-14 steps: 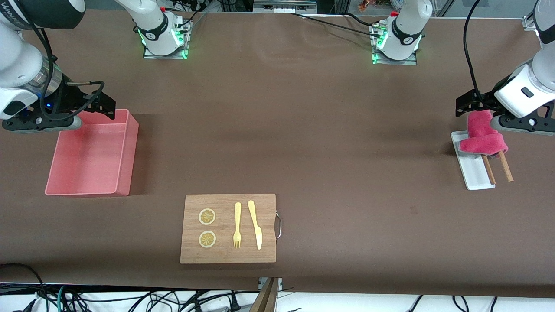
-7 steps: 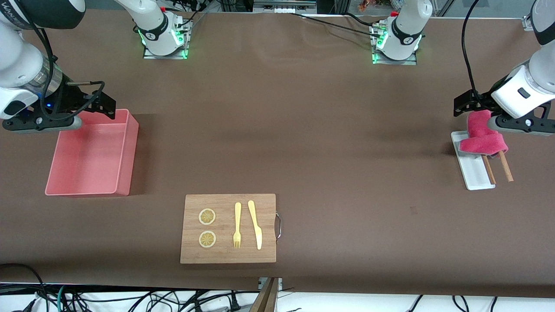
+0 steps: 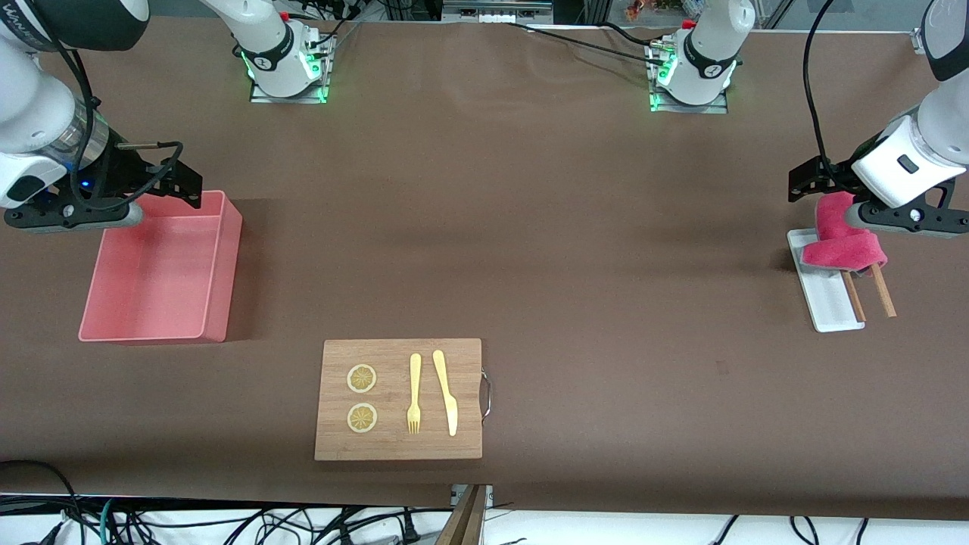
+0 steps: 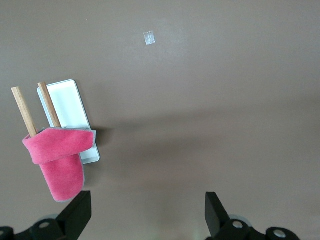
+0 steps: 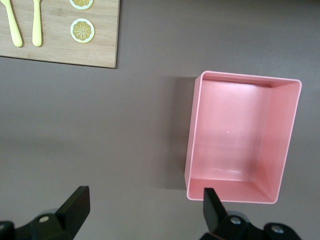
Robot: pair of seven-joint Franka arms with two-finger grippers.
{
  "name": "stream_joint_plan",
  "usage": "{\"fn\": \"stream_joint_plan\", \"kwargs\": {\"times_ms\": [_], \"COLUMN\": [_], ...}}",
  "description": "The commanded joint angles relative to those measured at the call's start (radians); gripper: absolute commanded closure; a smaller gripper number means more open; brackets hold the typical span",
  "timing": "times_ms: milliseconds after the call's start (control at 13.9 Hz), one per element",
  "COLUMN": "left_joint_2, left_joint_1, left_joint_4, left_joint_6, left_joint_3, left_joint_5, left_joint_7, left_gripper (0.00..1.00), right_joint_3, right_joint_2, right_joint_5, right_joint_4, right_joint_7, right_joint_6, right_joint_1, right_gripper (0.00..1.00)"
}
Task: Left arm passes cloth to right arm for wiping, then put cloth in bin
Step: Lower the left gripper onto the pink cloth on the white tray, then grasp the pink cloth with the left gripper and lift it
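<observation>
The magenta-pink cloth lies draped over two wooden sticks and one end of a narrow white tray, at the left arm's end of the table. My left gripper hovers open just beside the cloth, with only bare table between its fingers. The salmon-pink bin sits empty at the right arm's end. My right gripper hangs open over the bin's rim and holds nothing.
A wooden board lies near the front edge, carrying two lemon slices, a yellow fork and a yellow knife. A small mark is on the brown table cover.
My left gripper has barely shifted beside the cloth. The cloth and the right arm have not moved.
</observation>
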Motion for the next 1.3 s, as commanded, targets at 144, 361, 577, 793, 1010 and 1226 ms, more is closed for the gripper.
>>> {"fn": "stream_joint_plan", "kwargs": {"times_ms": [144, 361, 577, 793, 1010, 1226], "left_joint_2": [0.015, 0.019, 0.048, 0.102, 0.206, 0.233], "left_joint_1": [0.006, 0.007, 0.017, 0.014, 0.018, 0.046], "left_joint_4": [0.024, 0.023, 0.021, 0.007, 0.004, -0.107], "left_joint_6": [-0.019, -0.063, -0.119, -0.130, -0.084, 0.074], "left_joint_3": [-0.009, -0.008, 0.000, -0.008, -0.008, -0.008], "left_joint_5": [-0.010, -0.010, -0.006, 0.069, 0.170, 0.271], "left_joint_7": [-0.009, 0.000, 0.089, 0.369, 0.648, 0.851], "left_gripper": [0.00, 0.00, 0.00, 0.00, 0.00, 0.00], "right_joint_3": [0.005, 0.005, 0.005, 0.005, 0.005, 0.005], "right_joint_2": [0.010, 0.010, 0.010, 0.010, 0.010, 0.010], "right_joint_5": [-0.014, -0.011, -0.012, -0.011, -0.009, -0.009], "right_joint_4": [0.024, 0.024, 0.024, 0.024, 0.024, 0.024], "right_joint_7": [0.007, 0.007, 0.007, 0.007, 0.009, 0.009], "right_joint_6": [-0.007, -0.007, -0.007, -0.007, -0.006, -0.006], "right_joint_1": [0.001, -0.001, -0.001, -0.001, -0.001, -0.001], "right_gripper": [0.00, 0.00, 0.00, 0.00, 0.00, 0.00]}}
